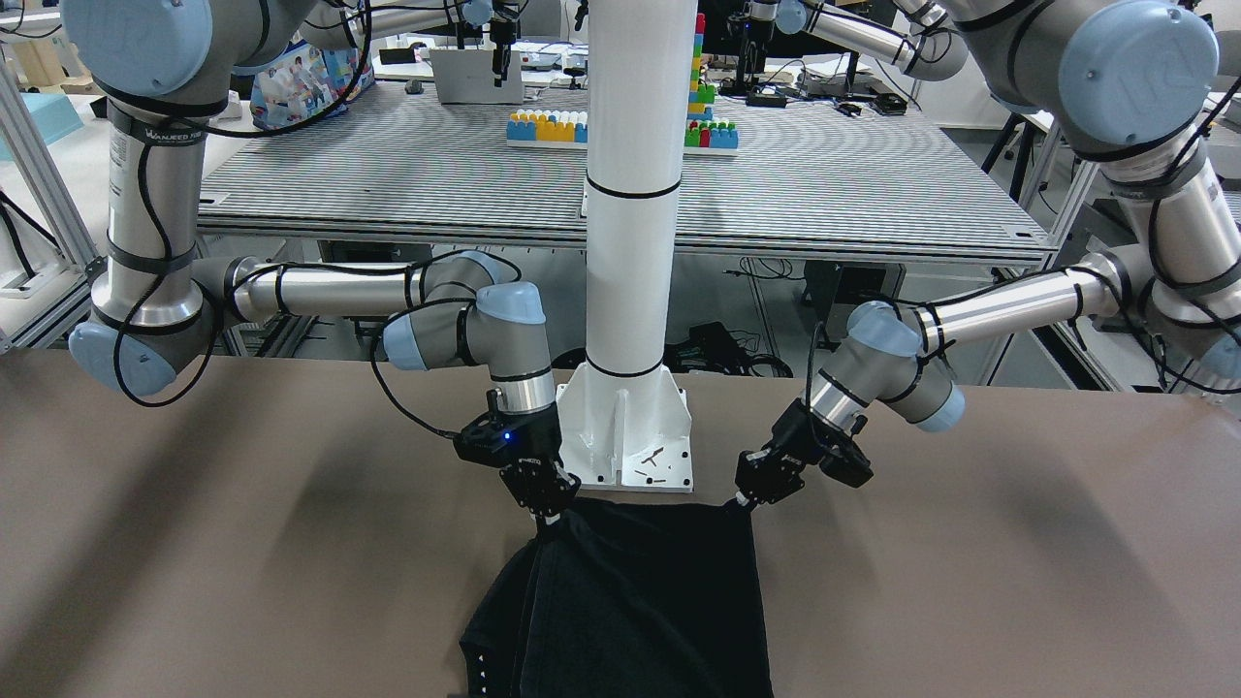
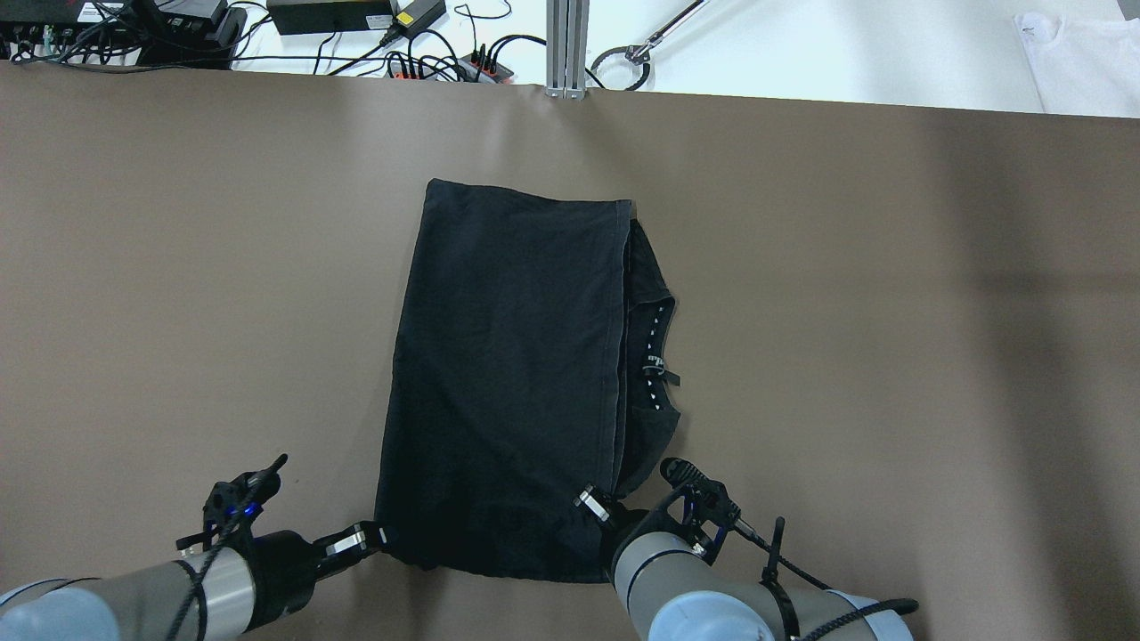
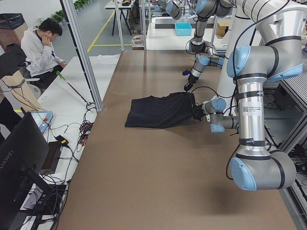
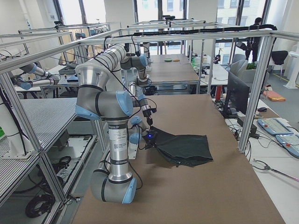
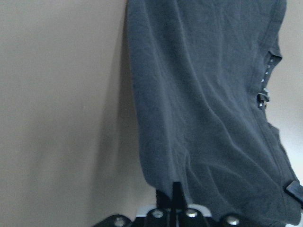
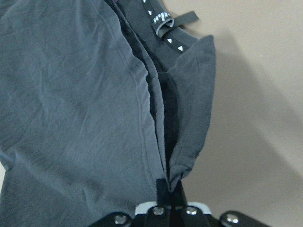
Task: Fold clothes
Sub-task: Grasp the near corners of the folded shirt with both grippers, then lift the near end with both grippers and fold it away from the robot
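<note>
Black cloth is sitting pinched in both claws as I am watching the feeds. My left gripper (image 2: 381, 536) is clamping shut on the near left corner of the soft, matte, roughly rectangular black fabric piece (image 2: 508, 374). My right gripper (image 2: 590, 503) is clamping on a fold of it by the near right corner. In each wrist view the jaws are standing together with cloth caught between them.

Moving outward, the gripped near edge is riding slightly off the flat brown table top (image 2: 178, 267), while the rest of the piece is lying flat on it, centred across the table's width. Its long axis is running straight away from the robot. The near short edge is in the grippers and the far short edge is pointing toward the operators' side.

A hemmed edge is running along that axis. On the robot's right of it, a lower layer is showing a curved neckline with small white marks (image 2: 657, 356), opening toward the robot's right.

In the front-facing view the held edge is hanging just in front of the white metal base plate of the pillar (image 1: 630, 441), and it is spanning wider than that plate.
</note>
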`<state>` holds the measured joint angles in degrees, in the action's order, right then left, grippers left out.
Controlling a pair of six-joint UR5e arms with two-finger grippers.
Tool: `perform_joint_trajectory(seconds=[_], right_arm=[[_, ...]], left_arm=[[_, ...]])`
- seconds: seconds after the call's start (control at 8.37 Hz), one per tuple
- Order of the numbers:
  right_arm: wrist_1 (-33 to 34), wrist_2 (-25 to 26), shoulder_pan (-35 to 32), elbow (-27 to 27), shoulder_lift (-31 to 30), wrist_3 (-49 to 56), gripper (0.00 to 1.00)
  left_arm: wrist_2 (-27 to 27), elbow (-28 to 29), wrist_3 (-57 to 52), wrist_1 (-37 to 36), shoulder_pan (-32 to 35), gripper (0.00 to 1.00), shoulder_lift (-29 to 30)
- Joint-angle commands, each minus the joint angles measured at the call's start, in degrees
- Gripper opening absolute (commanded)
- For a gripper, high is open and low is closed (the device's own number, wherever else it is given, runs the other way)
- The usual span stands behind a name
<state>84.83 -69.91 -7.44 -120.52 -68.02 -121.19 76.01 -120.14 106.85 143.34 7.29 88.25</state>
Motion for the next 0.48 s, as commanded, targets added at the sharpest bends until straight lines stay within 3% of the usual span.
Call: perform_joint_trajectory(seconds=[0.0,0.24,0.36], right_arm=[[8.24,-1.01,1.11,-9.11,-0.19,1.47,0.0],[8.16,-1.97,-2.99,-8.59,0.08,8.38,0.0],[8.25,-3.89,-6.06,-8.24,0.08,10.34,0.0]], left_arm=[[7.86,-11.06,-1.98,-8.63,4.96,0.0,-3.01],[22.8,-10.65,-6.89,-22.5,20.76,0.0,7.06],[24.6,-10.21,-10.92,-30.67,24.58,0.0,11.72]])
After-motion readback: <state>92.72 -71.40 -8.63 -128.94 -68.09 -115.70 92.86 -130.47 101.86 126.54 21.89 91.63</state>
